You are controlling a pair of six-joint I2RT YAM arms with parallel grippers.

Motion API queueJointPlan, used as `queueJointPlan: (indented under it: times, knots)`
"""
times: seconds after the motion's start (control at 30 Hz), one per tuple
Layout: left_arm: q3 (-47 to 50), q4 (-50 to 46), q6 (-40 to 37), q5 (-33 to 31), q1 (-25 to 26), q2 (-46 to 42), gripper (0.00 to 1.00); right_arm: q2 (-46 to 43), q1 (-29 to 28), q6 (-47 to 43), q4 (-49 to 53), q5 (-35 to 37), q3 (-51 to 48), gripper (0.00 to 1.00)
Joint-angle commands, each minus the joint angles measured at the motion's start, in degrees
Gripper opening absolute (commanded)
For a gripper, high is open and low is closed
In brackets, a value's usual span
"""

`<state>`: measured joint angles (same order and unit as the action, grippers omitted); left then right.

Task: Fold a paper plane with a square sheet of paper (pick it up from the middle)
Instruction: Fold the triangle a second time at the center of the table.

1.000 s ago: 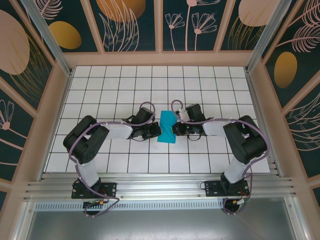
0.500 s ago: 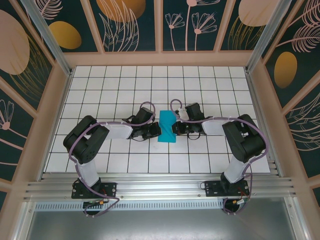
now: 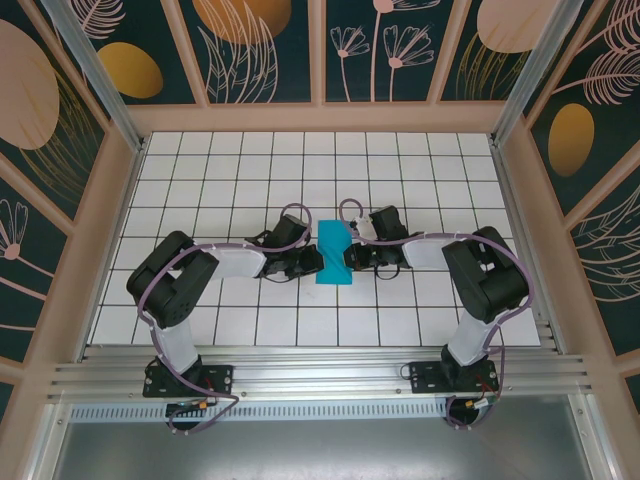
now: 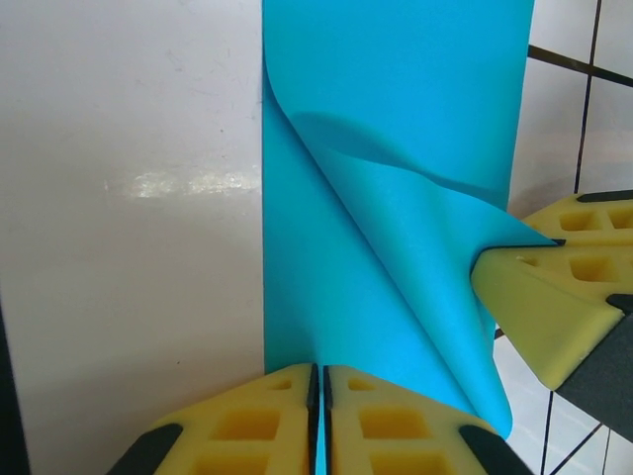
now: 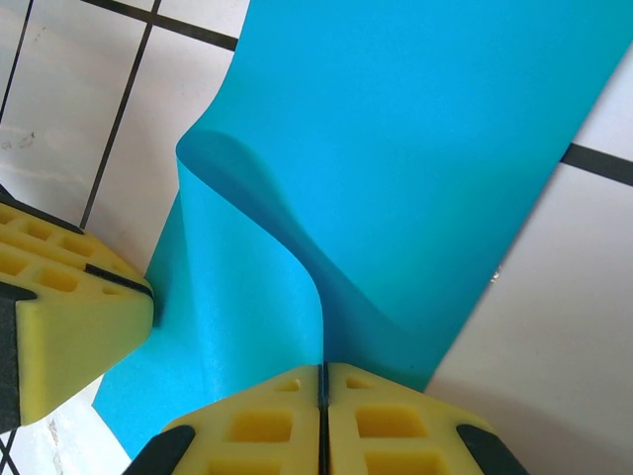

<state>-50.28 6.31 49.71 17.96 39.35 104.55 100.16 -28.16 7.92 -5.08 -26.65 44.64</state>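
The square sheet of paper [image 3: 333, 255], teal-blue and folded into a narrow strip, lies mid-table between both grippers. My left gripper [image 3: 316, 262] is at its left edge. In the left wrist view its yellow pads [image 4: 318, 371] stand a hair apart with the paper [image 4: 396, 148] running into the slit. My right gripper [image 3: 349, 258] is at the right edge. Its pads [image 5: 322, 368] are pressed together on a raised, curling flap of the paper [image 5: 415, 148]. Each wrist view shows the other gripper's yellow fingertip [image 4: 554, 287] [image 5: 59, 317] touching the sheet.
The white grid-tiled table [image 3: 250, 190] is boxed in by wooden frame rails [image 3: 320, 118] and patterned walls. Both arm bases sit on the metal rail [image 3: 320, 378] at the near edge.
The right wrist has crept slightly left and toward the back. The left pads now show a thin slit. The paper stays about where it was.
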Motion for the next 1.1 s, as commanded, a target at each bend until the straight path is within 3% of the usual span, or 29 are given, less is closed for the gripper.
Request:
queueJointPlan:
  times: [0.0,0.2,0.33,0.6,1.07]
  knots:
    - [-1.3,-2.9,0.0,-2.6,0.2,-2.8,0.19,1.8,0.1,-1.2,2.0,1.6,0.7,0.10]
    - [-3.3,-1.0,3.5,-5.4,-0.2,-6.0,0.22,2.2,0.1,-1.2,1.9,1.6,0.7,0.10]
    - [-4.0,5.6,8.1,-3.5,-1.3,-5.9,0.24,2.6,0.1,-1.2,1.8,1.5,0.6,0.10]
    - [-9.1,12.7,13.8,1.1,-2.0,2.0,0.23,2.7,0.1,-1.1,1.6,1.4,0.4,0.10]
    - [-10.1,10.5,14.9,1.6,-2.0,7.3,0.17,3.1,0.1,-1.1,1.3,1.5,0.4,0.10]
